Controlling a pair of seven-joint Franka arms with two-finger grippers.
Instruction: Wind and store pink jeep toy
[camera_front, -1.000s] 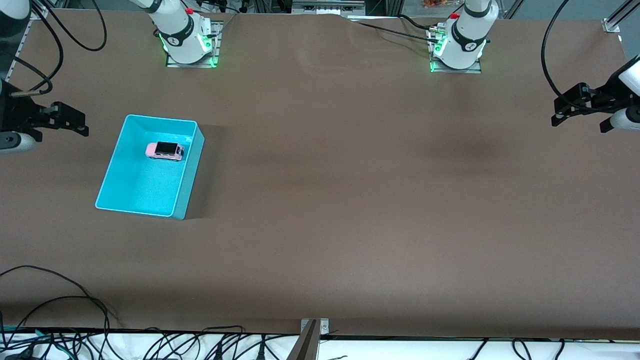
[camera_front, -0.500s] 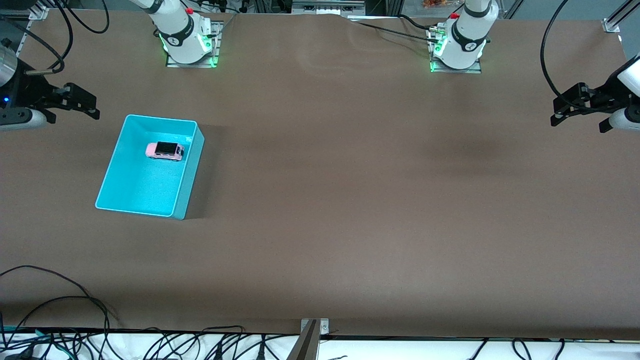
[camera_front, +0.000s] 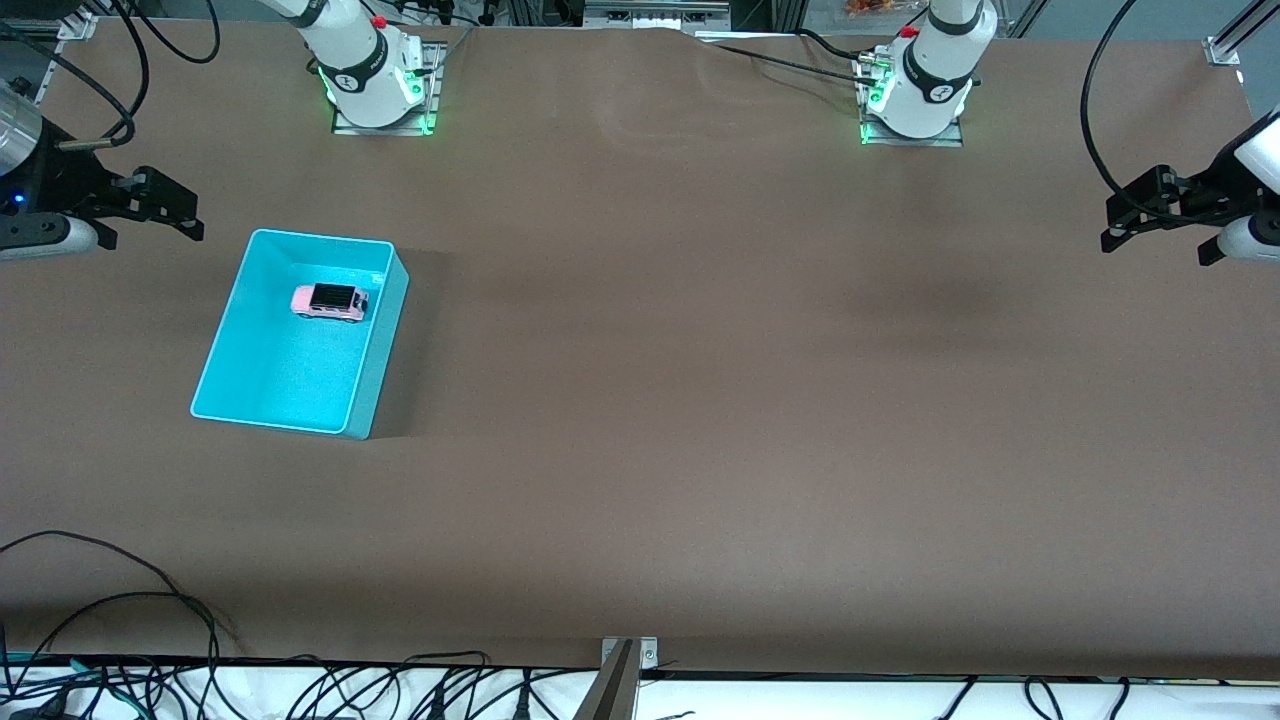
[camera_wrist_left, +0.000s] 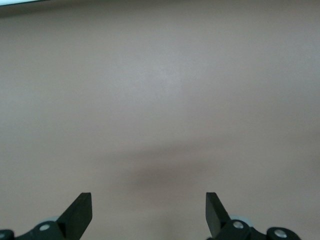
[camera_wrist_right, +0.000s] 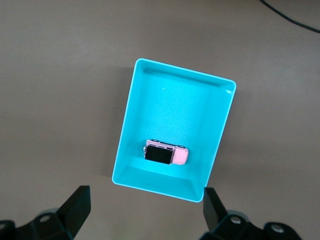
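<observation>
The pink jeep toy (camera_front: 329, 301), with a black roof, lies inside the turquoise bin (camera_front: 228, 326) near the bin's end closest to the robot bases. It also shows in the right wrist view (camera_wrist_right: 166, 153) inside the bin (camera_wrist_right: 128, 116). My right gripper (camera_front: 165, 208) is open and empty, up in the air over bare table beside the bin, at the right arm's end. My left gripper (camera_front: 1140, 215) is open and empty over bare table at the left arm's end; its wrist view shows only brown table between its fingertips (camera_wrist_left: 80, 212).
The brown table (camera_front: 700, 350) stretches between the two arms. Black cables (camera_front: 120, 600) lie along the table's edge nearest the front camera. The two arm bases (camera_front: 375, 85) stand along the edge farthest from that camera.
My right gripper has shifted a little toward the bin and the robot bases. The left gripper, the jeep and the bin have not moved.
</observation>
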